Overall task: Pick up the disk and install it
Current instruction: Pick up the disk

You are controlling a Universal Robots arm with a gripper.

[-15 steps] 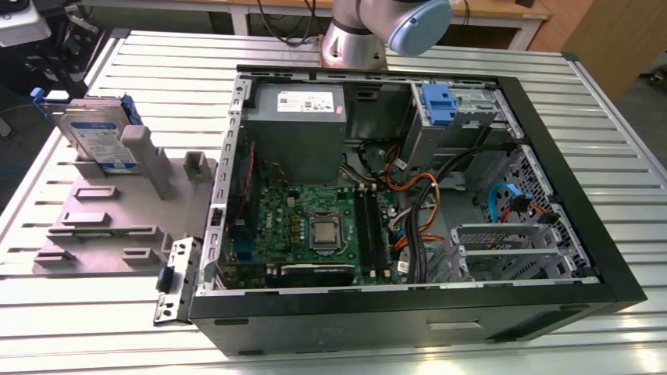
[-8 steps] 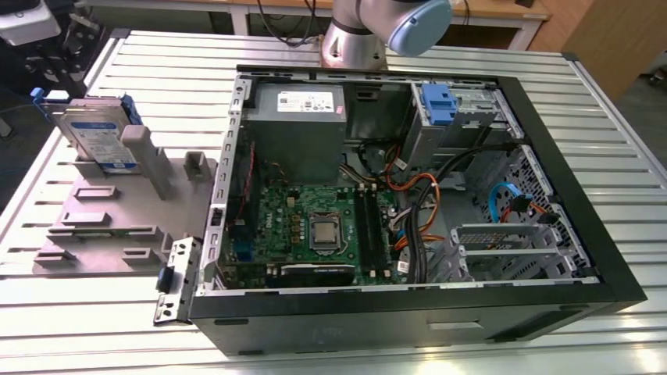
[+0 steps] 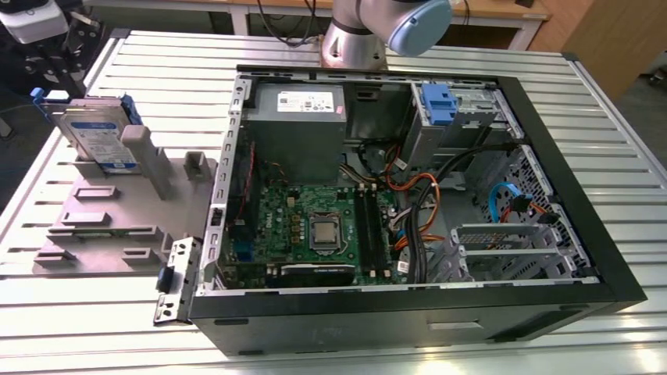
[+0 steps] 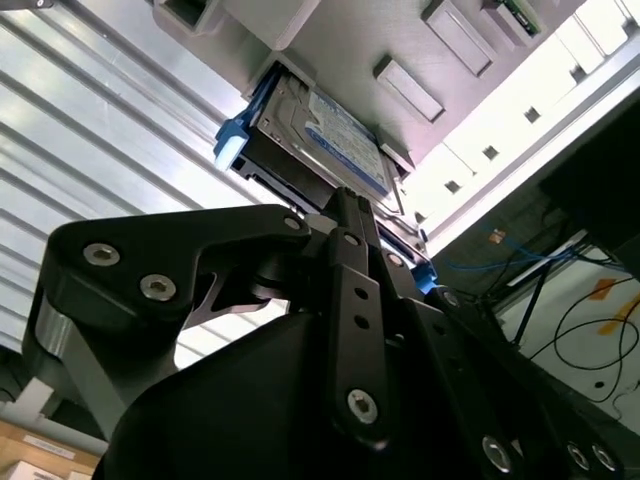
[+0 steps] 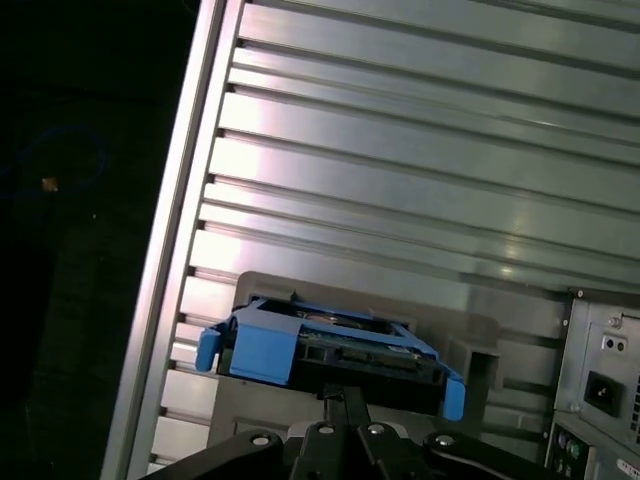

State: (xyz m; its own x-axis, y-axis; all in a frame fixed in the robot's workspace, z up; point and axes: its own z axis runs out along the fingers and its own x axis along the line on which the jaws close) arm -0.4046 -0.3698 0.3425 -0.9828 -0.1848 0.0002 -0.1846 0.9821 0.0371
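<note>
The disk [image 3: 99,137] stands on edge in a slot of the grey holder [image 3: 105,219] at the exterior view's left, silver with a white-and-blue label and blue rails. My gripper [image 3: 55,74] hangs just above and behind its top edge. In the second wrist view the black fingers meet in a point [image 4: 345,200] right at the disk [image 4: 330,140]. In the first wrist view the gripper [image 5: 345,395] is shut, with its tip against the blue-railed end of the disk [image 5: 330,345].
The open computer case [image 3: 583,195] lies on the slatted metal table [image 3: 625,94], to the exterior view's right of the holder. Inside it are a grey power supply [image 3: 297,117], a drive cage with a blue latch [image 3: 443,105], the motherboard and loose cables. The arm's base [image 3: 365,31] stands behind the case.
</note>
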